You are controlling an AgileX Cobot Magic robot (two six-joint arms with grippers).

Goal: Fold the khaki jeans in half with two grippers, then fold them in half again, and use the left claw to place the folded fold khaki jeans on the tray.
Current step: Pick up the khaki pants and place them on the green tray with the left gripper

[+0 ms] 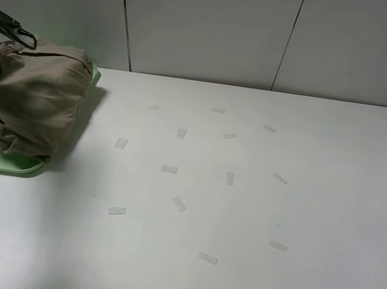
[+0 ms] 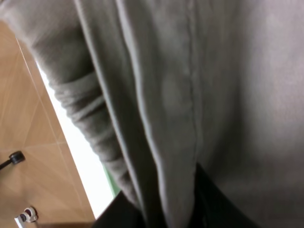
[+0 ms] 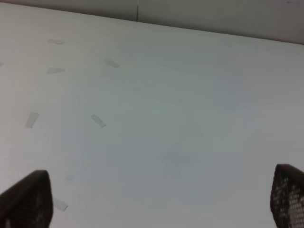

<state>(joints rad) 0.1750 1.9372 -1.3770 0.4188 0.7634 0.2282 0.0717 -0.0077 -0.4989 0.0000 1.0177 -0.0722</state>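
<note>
I see the jeans (image 1: 32, 98) bunched in a folded bundle at the tabletop's (image 1: 242, 208) far left corner, over the green tray (image 1: 2, 161). The tray sits at the left edge, and only its near strip and a sliver at the far side show past the cloth. The bundle's lower folds look to be touching the tray, but I can't tell how much weight rests on it.

Left pincer (image 2: 190, 209): its dark fingers are closed on a fold of the jeans, and cloth fills nearly the whole left wrist view. From the high camera I only get a bit of black arm (image 1: 6, 24) at the top of the bundle.

Right pincer (image 3: 161, 204): its jaws are spread wide and hold nothing. Its two dark fingertips (image 3: 28, 199) hang above bare tabletop, well away from the jeans.

Small tape strips (image 1: 179, 203) are scattered over the middle of the tabletop.
</note>
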